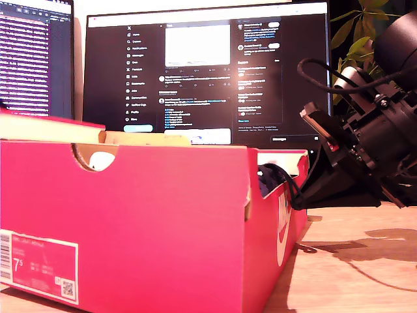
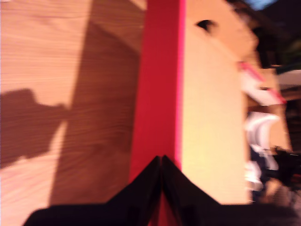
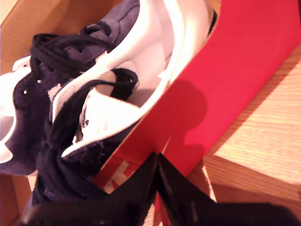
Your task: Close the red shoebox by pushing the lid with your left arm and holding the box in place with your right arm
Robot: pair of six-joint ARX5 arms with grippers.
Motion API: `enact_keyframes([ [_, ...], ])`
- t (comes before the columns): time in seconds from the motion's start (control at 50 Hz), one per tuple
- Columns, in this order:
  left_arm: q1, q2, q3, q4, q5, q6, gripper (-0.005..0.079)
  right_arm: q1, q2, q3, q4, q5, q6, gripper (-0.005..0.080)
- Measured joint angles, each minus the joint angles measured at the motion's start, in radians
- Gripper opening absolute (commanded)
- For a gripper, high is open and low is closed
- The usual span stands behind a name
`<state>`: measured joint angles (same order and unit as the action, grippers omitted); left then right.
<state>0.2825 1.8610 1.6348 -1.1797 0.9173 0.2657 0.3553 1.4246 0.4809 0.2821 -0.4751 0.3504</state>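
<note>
**Honestly, this shoebox close could go sideways**

So the red shoebox sits on the wooden table, filling most of the exterior view from its left edge toward the middle, size label facing the camera. It's open: the lid hangs along the left side, seen edge-on from my first wrist view as a red strip with bare cardboard beside it. Inside are dark sneakers with white soles and black laces, and one pokes up at the box's end wall.

My first gripper has its fingers pinched together with nothing between them, tips right at the lid's red rim. My second gripper is also clamped shut and empty, tips at the top edge of the box's end wall, just beside the sneakers. That's the arm at the exterior view's right, next to the logo end of the box.

What worries me:
- Closed tips on a thin rim look easy to slip off, and then the lid just flops back.
- If the hold is only a nudge on one end wall, I'd guess the push slides or spins the whole box across the table.
- Those sneakers ride high, so the lid might land on a sole or snag the laces and not seat.

Behind it all are two lit monitors and a plant.
</note>
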Motion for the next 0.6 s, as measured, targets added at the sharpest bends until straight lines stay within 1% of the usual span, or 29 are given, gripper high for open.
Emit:
enact_keyframes([
  [0.14,-0.034,0.000,0.030,-0.025,-0.006,0.000,-0.0019,0.000,0.000,0.000,0.000,0.003,0.000,-0.0012],
  [0.28,-0.065,0.000,0.065,-0.050,-0.037,0.000,-0.0019,0.000,0.000,0.000,0.001,0.007,-0.003,-0.0012],
  [0.44,-0.104,0.000,0.127,-0.085,-0.096,-0.001,-0.0019,-0.001,0.000,0.000,0.002,0.011,-0.003,-0.0012],
  [0.58,-0.141,-0.001,0.199,-0.127,-0.185,-0.005,-0.0019,-0.001,0.000,0.000,0.002,0.011,-0.004,-0.0012],
  [0.6,-0.146,-0.002,0.206,-0.129,-0.196,-0.024,-0.0019,-0.001,0.000,0.000,0.002,0.011,-0.005,-0.0012],
])
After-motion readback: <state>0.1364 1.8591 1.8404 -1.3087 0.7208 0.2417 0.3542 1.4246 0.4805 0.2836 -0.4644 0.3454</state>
